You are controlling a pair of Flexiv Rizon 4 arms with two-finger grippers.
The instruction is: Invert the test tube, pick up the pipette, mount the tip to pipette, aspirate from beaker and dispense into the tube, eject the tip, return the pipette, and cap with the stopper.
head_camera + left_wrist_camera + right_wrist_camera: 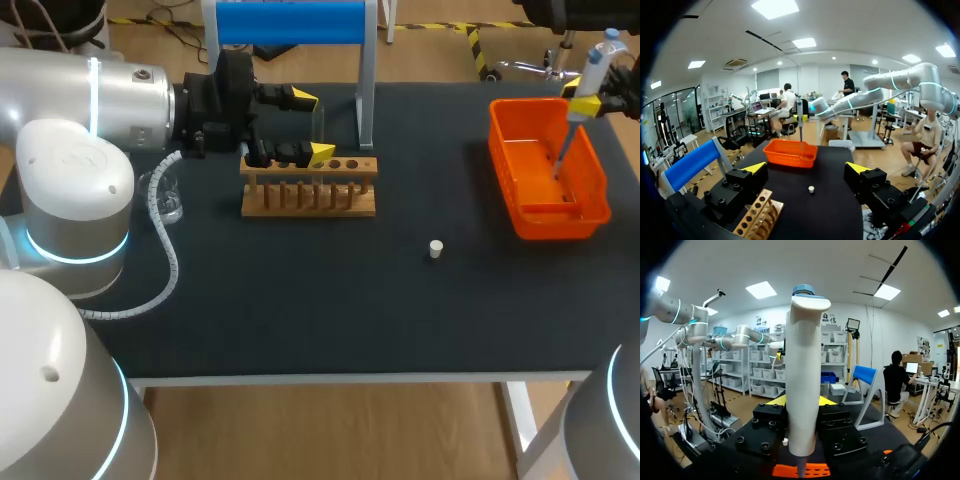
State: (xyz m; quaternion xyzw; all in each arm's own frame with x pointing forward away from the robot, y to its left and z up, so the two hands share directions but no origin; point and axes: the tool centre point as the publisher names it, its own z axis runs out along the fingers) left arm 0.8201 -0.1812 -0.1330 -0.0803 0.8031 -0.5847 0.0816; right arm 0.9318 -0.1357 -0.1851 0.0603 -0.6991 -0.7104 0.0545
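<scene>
My right gripper (588, 100) is shut on a white pipette (596, 68) with a blue top, held upright over the orange bin (520, 215). The pipette's thin tip (562, 155) points down into the bin. From the right wrist the pipette (802, 375) stands between the yellow-tipped fingers (778, 400). My left gripper (313, 126) is open wide over the wooden tube rack (308, 198). A faint clear tube (319, 116) seems to stand between its fingers, untouched. The left wrist view shows the left gripper (806, 170) open above the rack (757, 216). A small white stopper (436, 248) lies on the mat.
A glass beaker (170, 205) stands left of the rack, by my left arm's cable. A blue-topped white stand (290, 22) rises behind the rack. The black mat (330, 300) lies open between the rack and the front edge.
</scene>
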